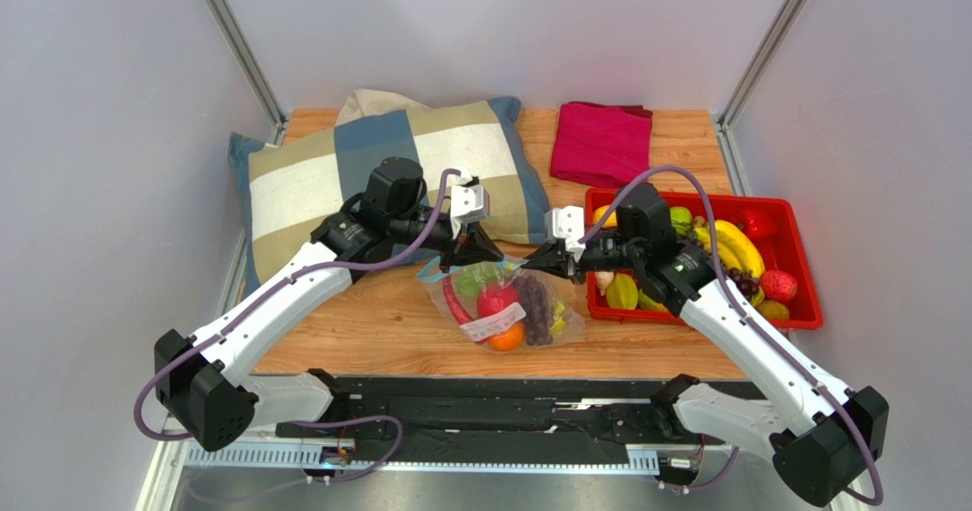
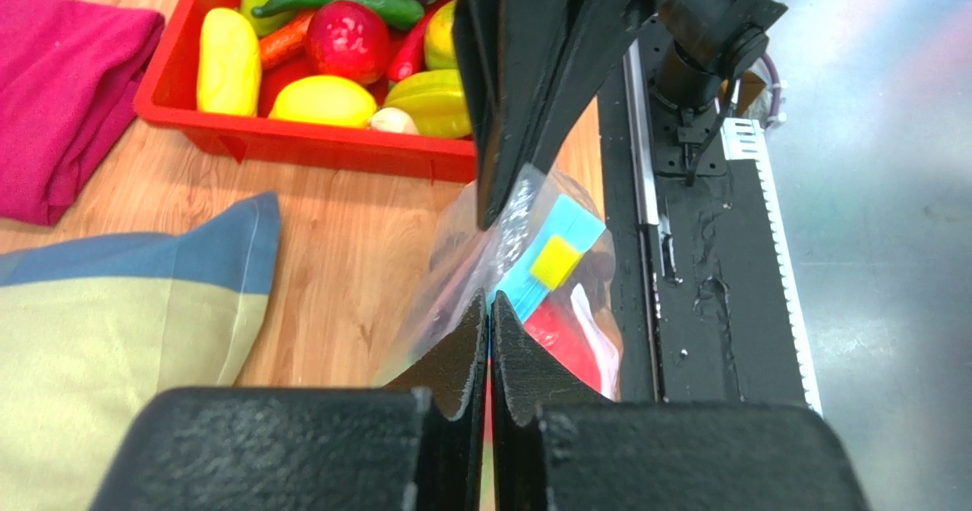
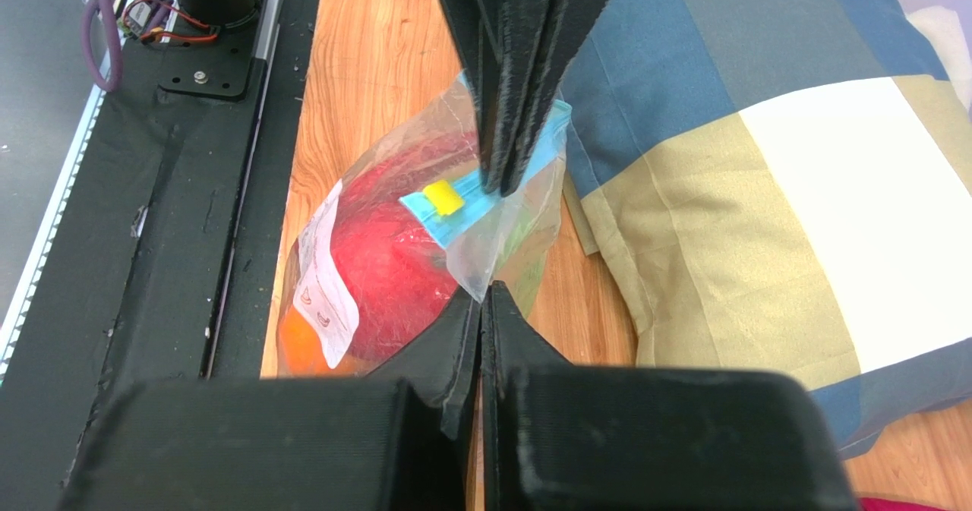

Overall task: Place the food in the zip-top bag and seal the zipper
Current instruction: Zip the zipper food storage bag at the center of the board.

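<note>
The bag (image 1: 502, 304) is clear, crinkled plastic lying at the middle of the counter (image 1: 377, 329), near its front edge; through it show a red apple (image 1: 495, 299), dark grapes (image 1: 534, 300), an orange piece (image 1: 505, 337) and some green items; a white label (image 1: 493, 327) sits on its near side. The teal zipper (image 3: 479, 198) runs along the mouth, which is lifted off the wood, with a small yellow slider (image 3: 442, 199) on it.

The left tool (image 1: 474, 238) has its fingers pressed together on the mouth at the zipper; the right tool (image 1: 545, 258) is likewise pressed together, pinching the clear flap of the bag just beside the strip; the two tips meet close together over the mouth, one from each side.

A checked pillow (image 1: 297, 186) lies behind and to the left, its corner near the bag; the red tray (image 1: 799, 317) stands just to the right, with bananas, mangoes and other food in it; a magenta cloth (image 1: 601, 141) lies at the back, well apart. Bare wood shows left of the bag, in front of the pillow; the black base rail (image 1: 491, 403) runs along the counter's front edge.
</note>
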Controlling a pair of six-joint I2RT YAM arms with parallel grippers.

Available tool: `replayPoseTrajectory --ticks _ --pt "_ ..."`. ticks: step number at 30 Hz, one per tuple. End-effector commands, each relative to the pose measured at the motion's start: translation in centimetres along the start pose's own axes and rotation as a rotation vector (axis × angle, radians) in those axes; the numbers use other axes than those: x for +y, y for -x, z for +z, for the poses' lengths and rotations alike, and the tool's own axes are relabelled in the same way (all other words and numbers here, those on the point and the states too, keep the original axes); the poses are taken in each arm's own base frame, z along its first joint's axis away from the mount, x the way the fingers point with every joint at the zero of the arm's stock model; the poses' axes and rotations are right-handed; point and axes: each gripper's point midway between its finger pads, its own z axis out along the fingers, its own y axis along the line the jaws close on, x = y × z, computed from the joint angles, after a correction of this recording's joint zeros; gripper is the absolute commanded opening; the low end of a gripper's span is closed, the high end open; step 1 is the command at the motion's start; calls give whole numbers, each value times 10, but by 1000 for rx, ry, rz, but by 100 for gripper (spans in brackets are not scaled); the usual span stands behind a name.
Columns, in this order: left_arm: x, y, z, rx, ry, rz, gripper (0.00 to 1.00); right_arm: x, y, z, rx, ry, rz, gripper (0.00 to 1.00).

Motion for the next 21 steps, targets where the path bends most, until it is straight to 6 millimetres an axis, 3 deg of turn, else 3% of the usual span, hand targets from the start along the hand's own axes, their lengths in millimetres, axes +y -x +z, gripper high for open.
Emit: replayPoseTrajectory --ticks 1,5,7,8,12,21 --pt "-1 14 -6 -41 4 33 0 1 23 -2 -76 14 -85 0" --pt "6 22 -4 -52 17 38 4 1 25 0 -85 34 -87 0" --pt "7 21 -5 -50 29 66 15 1 25 0 -85 30 -91 0" --pt "6 23 -6 -58 30 80 31 0 24 0 -82 29 -87 0" --pt "-12 27 -15 -101 -3 158 54 1 24 0 -81 29 -87 0" --pt "-21 23 -24 -55 -22 175 61 0 24 0 -80 29 -104 0"
